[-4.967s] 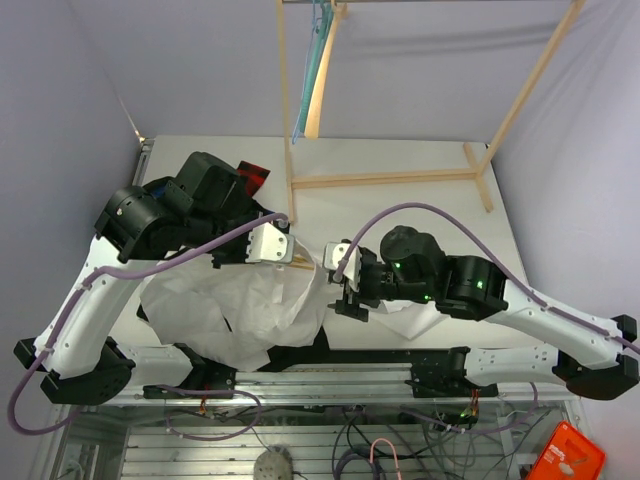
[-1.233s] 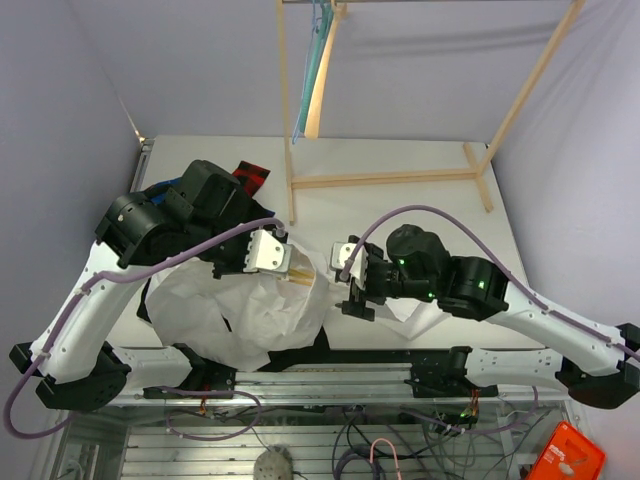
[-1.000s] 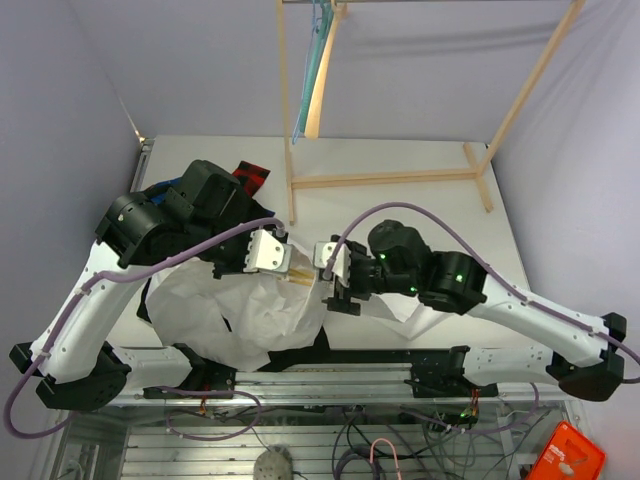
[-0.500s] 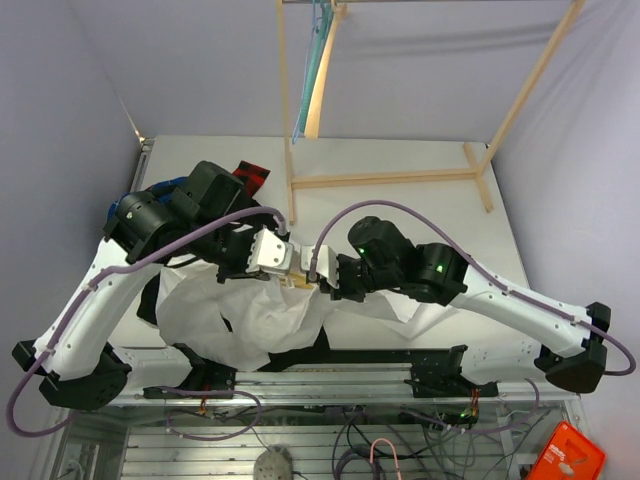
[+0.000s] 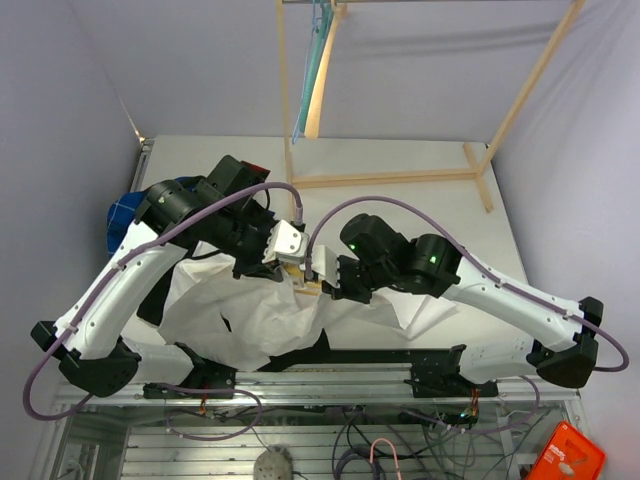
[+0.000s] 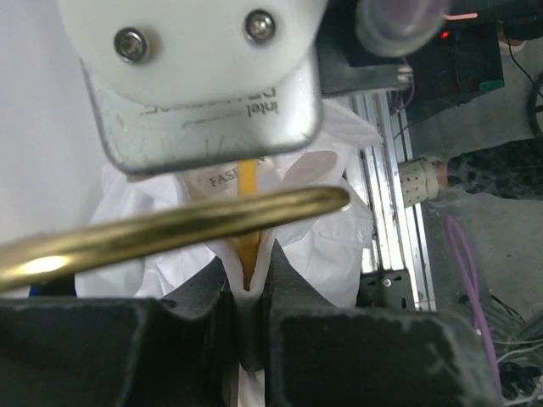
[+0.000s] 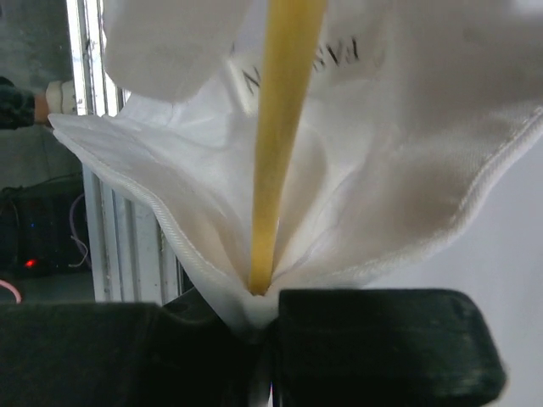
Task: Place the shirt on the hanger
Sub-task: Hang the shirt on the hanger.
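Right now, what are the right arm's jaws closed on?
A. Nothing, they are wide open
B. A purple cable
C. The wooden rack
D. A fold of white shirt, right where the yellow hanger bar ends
D: the right wrist view shows the right jaws shut on a fold of the shirt, with the hanger bar running down into that pinch.

Table (image 5: pixel 420 220): shirt (image 5: pixel 250 315) on near left part, spilling over the front edge.
Hanger (image 7: pixel 276 153): among the shirt's folds at its far right side, cloth on either side.
Left gripper (image 6: pixel 246 297), right gripper (image 7: pixel 263 314): side by side at the hanger.
Rack (image 5: pixel 390 178): behind, on far table.
Second hanger (image 5: pixel 312 70): hung on rack, rear.
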Motion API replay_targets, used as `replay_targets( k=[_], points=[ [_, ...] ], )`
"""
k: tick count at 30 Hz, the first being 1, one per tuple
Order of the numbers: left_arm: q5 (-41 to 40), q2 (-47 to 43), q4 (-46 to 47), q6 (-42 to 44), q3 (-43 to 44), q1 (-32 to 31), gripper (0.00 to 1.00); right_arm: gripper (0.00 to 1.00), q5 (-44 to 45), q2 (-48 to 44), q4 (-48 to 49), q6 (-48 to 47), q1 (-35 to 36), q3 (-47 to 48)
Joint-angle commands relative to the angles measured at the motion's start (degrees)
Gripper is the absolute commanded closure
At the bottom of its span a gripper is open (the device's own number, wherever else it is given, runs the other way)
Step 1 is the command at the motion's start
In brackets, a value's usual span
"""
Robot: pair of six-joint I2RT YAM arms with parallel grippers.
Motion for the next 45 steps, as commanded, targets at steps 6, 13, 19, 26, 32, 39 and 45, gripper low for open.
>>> replay_targets(
  k=[6, 13, 19, 26, 32, 39, 45],
  points=[
    [7.83, 0.97, 9.36, 0.82, -3.13, -1.64, 0.9, 0.86, -6.6, -2.12, 21.13, 0.65, 1.07, 3.57],
    [7.47, 1.3, 9.87, 0.0, -1.64, -1.66, 0.88, 1.0, -7.42, 0.05, 19.54, 0.24, 1.03, 3.36],
    [-0.48, 1.33, 7.59, -0.6, 2.41, -1.64, 0.02, 1.0, -4.77, -1.78, 19.83, 0.32, 0.54, 1.3],
    [-14.06, -4.35, 7.61, -2.62, 4.65, -1.67, 0.02, 1.0, -2.77, -6.84, 20.35, 3.67, -4.31, -3.88],
    [-23.43, -8.1, 6.28, -2.7, 7.4, -1.53, 0.02, 1.0, 2.86, -8.9, 16.66, 5.37, -6.26, -7.4],
    [-35.28, -13.3, 10.06, -2.08, -1.58, -0.8, 0.02, 1.0, 6.48, -14.75, 15.84, 9.41, -6.62, -10.06],
    [-32.79, -13.82, 12.24, -2.08, -8.36, 0.51, 0.02, 1.0, 7.97, -16.45, 12.67, 10.28, -6.6, -9.11]
  ],
)
